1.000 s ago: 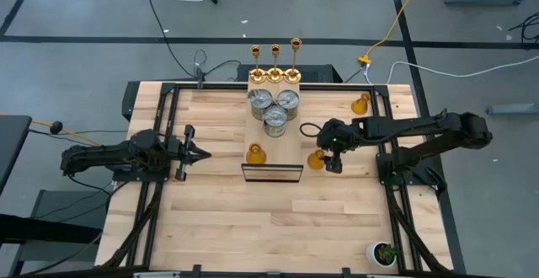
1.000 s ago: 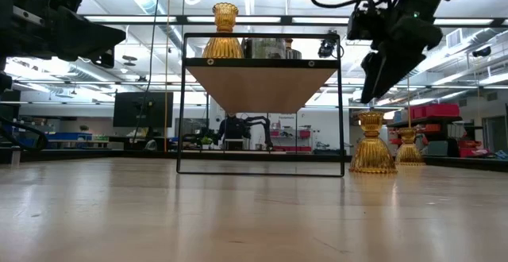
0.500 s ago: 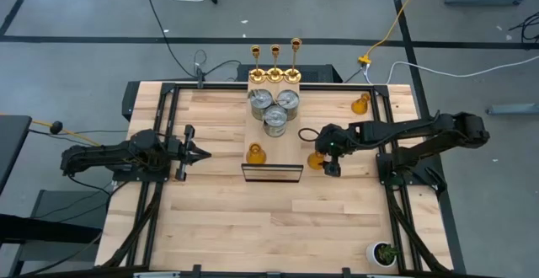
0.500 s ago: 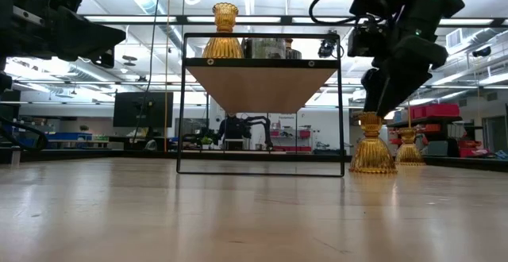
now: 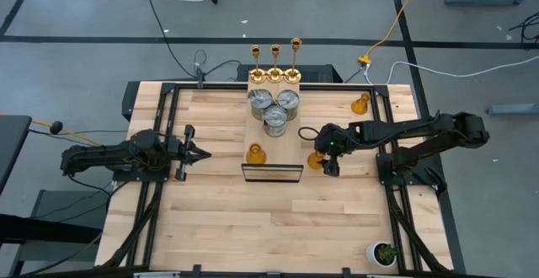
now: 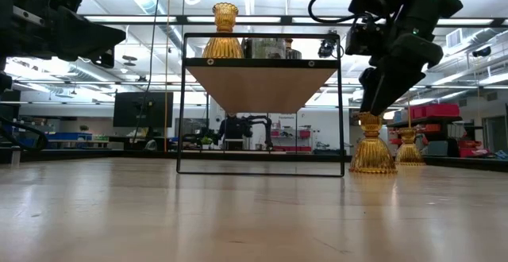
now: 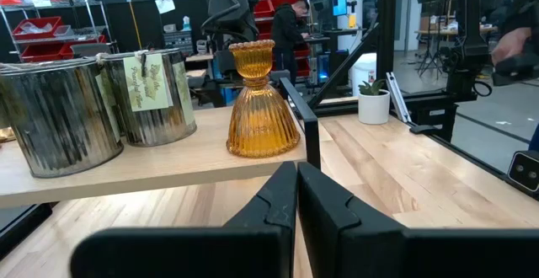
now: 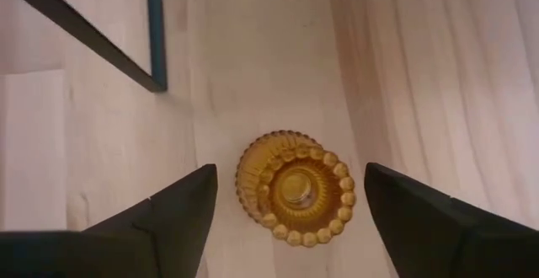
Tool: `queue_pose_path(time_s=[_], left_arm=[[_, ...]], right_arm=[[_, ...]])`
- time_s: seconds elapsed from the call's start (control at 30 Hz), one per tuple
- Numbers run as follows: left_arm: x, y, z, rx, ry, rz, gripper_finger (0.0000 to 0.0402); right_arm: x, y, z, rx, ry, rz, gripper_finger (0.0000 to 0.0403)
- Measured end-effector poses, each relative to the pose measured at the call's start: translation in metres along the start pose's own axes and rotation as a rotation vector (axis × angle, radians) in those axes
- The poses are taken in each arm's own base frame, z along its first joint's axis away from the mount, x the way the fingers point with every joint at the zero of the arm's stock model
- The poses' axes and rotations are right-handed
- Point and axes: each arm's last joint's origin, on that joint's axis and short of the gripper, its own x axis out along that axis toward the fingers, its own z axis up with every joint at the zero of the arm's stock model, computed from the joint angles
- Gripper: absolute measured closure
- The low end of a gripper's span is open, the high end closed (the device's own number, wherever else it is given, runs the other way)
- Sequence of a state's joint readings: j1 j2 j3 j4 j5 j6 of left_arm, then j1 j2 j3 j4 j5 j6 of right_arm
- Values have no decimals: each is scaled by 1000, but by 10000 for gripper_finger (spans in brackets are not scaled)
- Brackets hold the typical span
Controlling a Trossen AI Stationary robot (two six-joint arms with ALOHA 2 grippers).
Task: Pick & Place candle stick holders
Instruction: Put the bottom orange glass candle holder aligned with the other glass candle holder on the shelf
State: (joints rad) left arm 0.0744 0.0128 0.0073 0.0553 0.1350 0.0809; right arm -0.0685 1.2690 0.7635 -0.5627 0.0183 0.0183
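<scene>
So the right gripper is hanging straight over a squat ribbed amber-orange glass holder that sits on the light wood desk just off the near right corner of the small black-framed wooden riser shelf, jaws spread wide on either side of it and not touching, so nothing's gripped yet. The left gripper waits by the desk's left edge, jaws pinched shut and empty. On the shelf there's already one matching amber holder at the near left corner, three silver metal cans clustered in the middle, and three slender shiny gold candlesticks along the far edge. A third amber holder is still out near the desk's far right corner. Looks like seven of nine are done, two amber ones left, I'd say.
</scene>
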Motion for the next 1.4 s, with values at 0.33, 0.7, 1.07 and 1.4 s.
queue_pose_path(time_s=[0.33,0.7,1.07,1.4], left_arm=[[0,0,0,0,0,0,383],[0,0,0,0,0,0,383],[0,0,0,0,0,0,383],[0,0,0,0,0,0,383]], right_arm=[[7,0,0,26,28,8,135],[8,0,0,26,31,8,178],[8,0,0,25,31,8,217],[0,0,4,14,61,8,223]])
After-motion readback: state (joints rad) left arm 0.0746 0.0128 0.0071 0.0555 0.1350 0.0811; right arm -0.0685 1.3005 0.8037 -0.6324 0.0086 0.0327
